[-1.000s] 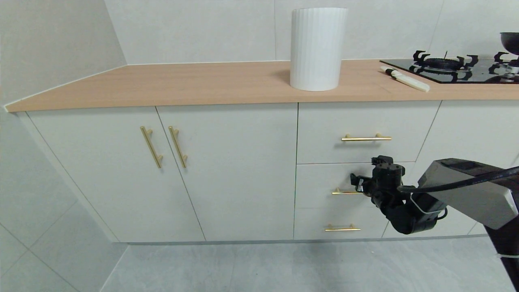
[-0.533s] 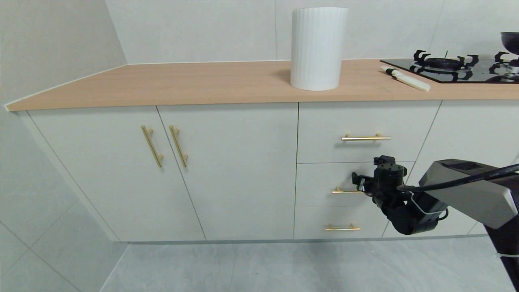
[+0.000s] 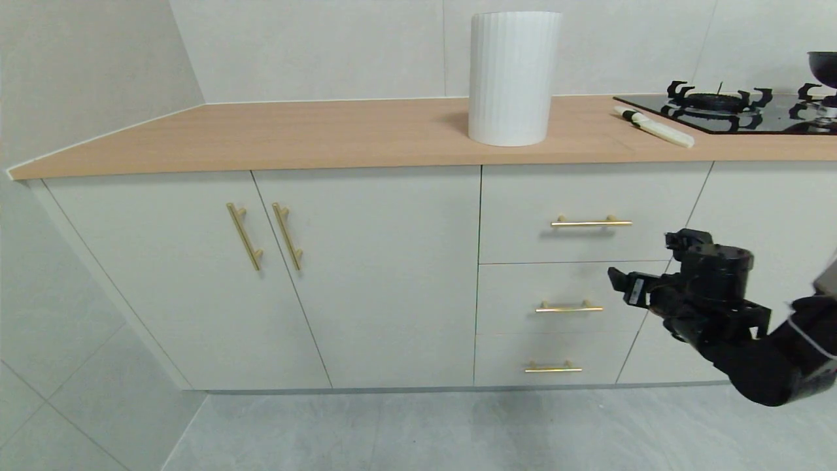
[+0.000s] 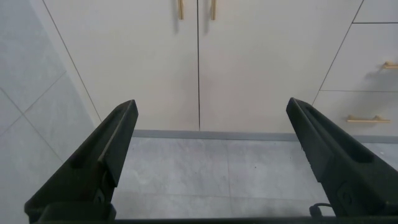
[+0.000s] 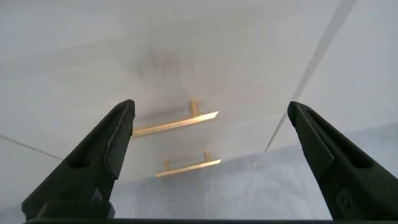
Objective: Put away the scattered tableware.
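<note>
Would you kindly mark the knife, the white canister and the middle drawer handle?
knife (image 3: 662, 133): head view, pale longer part.
white canister (image 3: 510, 78): head view, ribbed side.
middle drawer handle (image 3: 569, 307): head view, bar's middle.

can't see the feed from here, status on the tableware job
Left gripper open, low by cabinet doors. Right gripper open, short of middle drawer handle. White utensil on counter. Nothing blocking.

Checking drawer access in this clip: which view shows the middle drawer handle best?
The head view: the middle drawer handle is whole, level and unblocked. The right wrist view shows it whole too, closer but slanted. The left wrist view catches just its end at the picture's edge.
</note>
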Robot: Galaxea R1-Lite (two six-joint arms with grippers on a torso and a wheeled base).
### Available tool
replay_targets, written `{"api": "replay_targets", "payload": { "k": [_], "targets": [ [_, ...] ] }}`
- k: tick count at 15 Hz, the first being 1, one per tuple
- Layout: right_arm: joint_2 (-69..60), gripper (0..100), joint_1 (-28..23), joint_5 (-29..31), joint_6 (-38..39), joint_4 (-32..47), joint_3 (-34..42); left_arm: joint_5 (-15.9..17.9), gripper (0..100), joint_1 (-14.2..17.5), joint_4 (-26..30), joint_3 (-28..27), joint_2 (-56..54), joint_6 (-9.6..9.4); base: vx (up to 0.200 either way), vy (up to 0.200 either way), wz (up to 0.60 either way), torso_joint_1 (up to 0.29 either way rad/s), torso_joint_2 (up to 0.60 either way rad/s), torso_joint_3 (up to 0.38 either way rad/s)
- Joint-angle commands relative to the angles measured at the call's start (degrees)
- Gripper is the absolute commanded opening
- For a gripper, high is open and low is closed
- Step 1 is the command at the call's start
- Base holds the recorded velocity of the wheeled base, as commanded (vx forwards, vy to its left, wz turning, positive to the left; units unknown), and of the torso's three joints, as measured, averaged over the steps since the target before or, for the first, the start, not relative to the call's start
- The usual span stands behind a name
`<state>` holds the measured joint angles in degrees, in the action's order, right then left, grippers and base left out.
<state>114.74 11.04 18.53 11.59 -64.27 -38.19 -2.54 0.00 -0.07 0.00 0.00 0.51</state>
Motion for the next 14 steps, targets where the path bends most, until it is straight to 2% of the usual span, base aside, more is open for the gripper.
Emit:
{"api": "replay_targets", "payload": {
  "k": [1,2,4,7,8,10,11,12,14],
  "targets": [
    [-28.34,100,1.61,0.81,-6.14,0.2,14.64,-0.01,100,0.0,-0.01,0.0,0.0,0.02,0.0,0.0,0.0,0.0,0.0,0.0],
    [-31.24,100,1.61,0.98,-7.29,0.2,15.87,-0.01,100,0.0,-0.01,0.0,0.0,0.02,0.0,0.0,0.0,0.0,0.0,0.0],
    [-46.89,100,1.35,2.21,-11.59,0.99,22.11,-0.01,100,0.0,-0.01,0.0,0.0,0.02,0.0,0.0,0.0,0.0,0.0,0.0],
    [-63.32,100,0.38,2.92,-15.55,8.72,24.92,-0.01,100,0.0,-0.01,0.0,0.0,0.02,0.0,0.0,0.0,0.0,0.0,0.0],
    [-75.27,100,0.38,2.92,-18.01,20.24,24.13,-0.01,100,0.0,-0.01,0.0,0.0,0.02,0.0,0.0,0.0,0.0,0.0,0.0],
    [-89.07,100,-0.41,3.0,-20.29,38.34,20.79,-0.01,100,0.0,-0.01,0.0,0.0,0.02,0.0,0.0,0.0,0.0,0.0,0.0],
    [-94.7,100,-2.61,3.0,-20.38,47.48,18.42,-0.01,100,0.0,-0.01,0.0,0.0,0.02,0.0,0.0,0.0,0.0,0.0,0.0],
    [-99.71,100,-4.54,2.65,-20.38,54.95,16.48,-0.01,100,0.0,-0.01,0.0,0.0,0.02,0.0,0.0,0.0,0.0,0.0,0.0],
    [-105.16,100,-5.42,2.39,-20.38,61.81,15.87,-0.01,100,0.0,-0.01,0.0,0.0,0.02,0.0,0.0,0.0,0.0,0.0,0.0]
  ]
}}
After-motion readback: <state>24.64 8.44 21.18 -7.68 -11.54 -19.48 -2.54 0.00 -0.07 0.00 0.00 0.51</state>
